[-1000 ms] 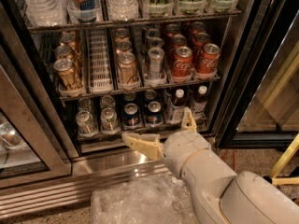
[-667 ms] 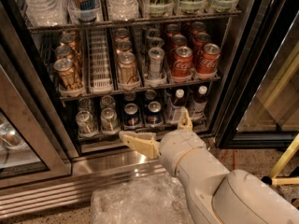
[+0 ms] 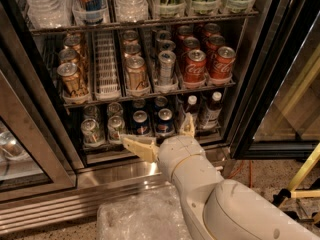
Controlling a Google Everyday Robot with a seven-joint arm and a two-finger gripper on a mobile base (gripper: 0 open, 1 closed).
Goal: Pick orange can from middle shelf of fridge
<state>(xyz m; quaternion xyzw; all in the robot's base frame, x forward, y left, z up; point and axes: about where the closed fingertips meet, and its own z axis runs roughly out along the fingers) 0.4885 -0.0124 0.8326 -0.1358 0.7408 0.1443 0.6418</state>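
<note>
- The fridge (image 3: 45, 114) is open, and its shelves are full of drinks.
- The middle shelf (image 3: 150, 96) is a dark wire rack with white lanes.
- An orange can (image 3: 136, 74) stands at the front of one lane on this shelf. It is upright, and more cans like it stand in a row behind it.
- More orange cans (image 3: 72, 79) stand in the lane at the far left. A white plastic lane (image 3: 106, 69) lies between the two rows.
- A silver can (image 3: 166, 68) stands just right of the orange can. The red Coca-Cola cans (image 3: 207, 65) are further right.
- The gripper (image 3: 156, 130) is low down, in front of the bottom shelf. Its two pale fingers (image 3: 137, 147) are spread wide apart, and it holds nothing.
- One finger points left and the other points up.
- The orange can is one shelf higher than the gripper and a little to the left. The two are apart and do not touch.
- Blue cans (image 3: 152, 122) and dark bottles (image 3: 210, 111) stand on the bottom shelf, just behind the gripper.
- The thick white arm (image 3: 200, 184) reaches in from the bottom right.
- A lump of clear plastic wrap (image 3: 140, 219) lies at the bottom, in front of the fridge.
</note>
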